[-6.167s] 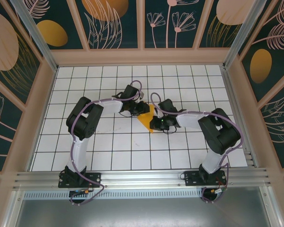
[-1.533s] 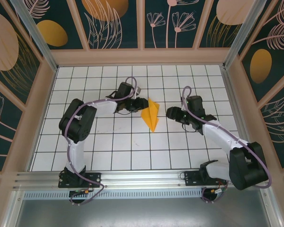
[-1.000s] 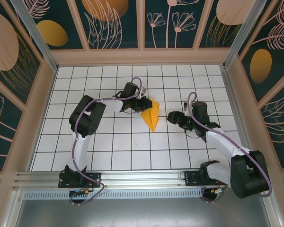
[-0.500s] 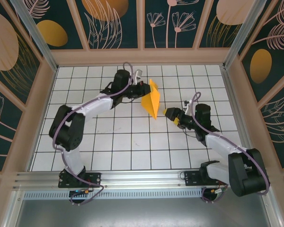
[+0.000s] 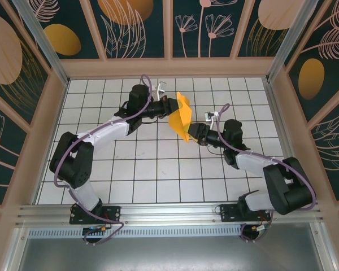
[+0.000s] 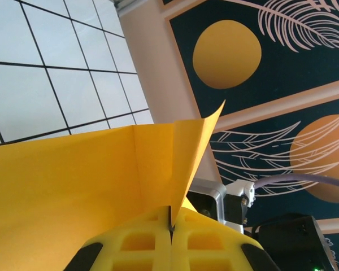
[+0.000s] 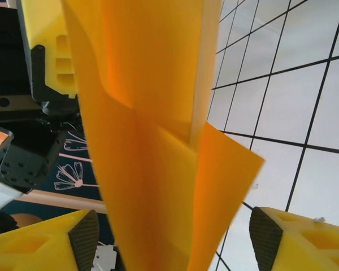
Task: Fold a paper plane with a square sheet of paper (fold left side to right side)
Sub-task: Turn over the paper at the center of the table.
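Observation:
The paper plane (image 5: pixel 182 118) is a folded, creased orange dart held up off the tiled table, point downward. My left gripper (image 5: pixel 168 106) is shut on its upper edge. In the left wrist view the yellow fingers (image 6: pixel 135 243) pinch a thin fold of the paper plane (image 6: pixel 73 180) at the left gripper (image 6: pixel 171 223). My right gripper (image 5: pixel 196 133) is at the lower tip, open. In the right wrist view the paper plane (image 7: pixel 152 141) hangs between the spread pads (image 7: pixel 85 237) of the right gripper (image 7: pixel 175 243), touching neither pad that I can see.
The white tiled table (image 5: pixel 158 169) is ringed by a beige frame and dark painted walls with orange ovals (image 5: pixel 62 39). An aluminium rail (image 5: pixel 169 212) runs along the near edge by the arm bases. The left arm's gripper body (image 7: pixel 45 51) shows behind the paper.
The left gripper has lifted the folded paper off the table and carried it back. The right gripper has swung in from the right to straddle its lower tip.

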